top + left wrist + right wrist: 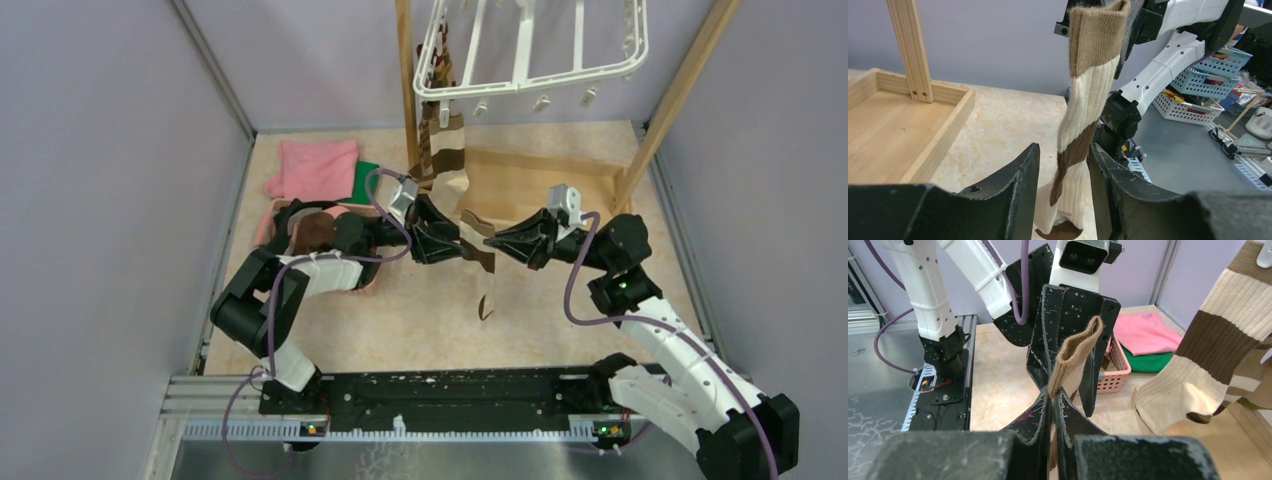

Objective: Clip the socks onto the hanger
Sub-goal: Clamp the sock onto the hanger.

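Sock update – the brown-and-cream striped ribbed sock [483,262] hung between both arms, above the beige speckled surface [400,315]. The right tool [1053,395] was pinched tight on its tan cuff. The left tool [1063,150] sat spread apart, the sock dangling through the gap. A second striped sock [447,150] hung clipped to the white plastic rack hanger [522,50] – up at its left corner.

High above and behind the arms [320,272], looking down over the table [420,310]. Close in at each wrist, facing one another across the sock [478,250], common to all three.
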Robot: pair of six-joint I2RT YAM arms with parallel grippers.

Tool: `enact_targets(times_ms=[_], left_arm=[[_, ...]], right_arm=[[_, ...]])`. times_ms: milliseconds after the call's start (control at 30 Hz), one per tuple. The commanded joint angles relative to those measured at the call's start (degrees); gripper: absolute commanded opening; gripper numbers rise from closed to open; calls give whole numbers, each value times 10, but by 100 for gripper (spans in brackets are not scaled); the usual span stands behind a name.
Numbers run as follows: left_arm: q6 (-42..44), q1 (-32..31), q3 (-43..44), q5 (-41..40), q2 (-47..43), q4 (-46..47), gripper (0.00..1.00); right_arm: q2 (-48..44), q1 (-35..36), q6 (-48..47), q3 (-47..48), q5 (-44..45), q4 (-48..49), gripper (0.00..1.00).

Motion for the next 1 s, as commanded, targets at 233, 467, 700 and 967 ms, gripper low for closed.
enact_targets(times_ms=[233, 467, 700, 967], left_arm=[[-65, -1, 28, -25, 12, 179, 47], [-76, -2, 35, -23, -6, 179, 45], [-84, -2, 34, -20, -27, 179, 44], [-96, -2, 44, -20, -39, 178, 45]], right_arm=[[1, 8, 3, 18, 1, 26, 0], [0, 8, -2, 19, 6, 22, 0], [-1, 8, -5, 18, 14, 16, 0], [-1, 8, 7, 17, 18, 29, 0]])
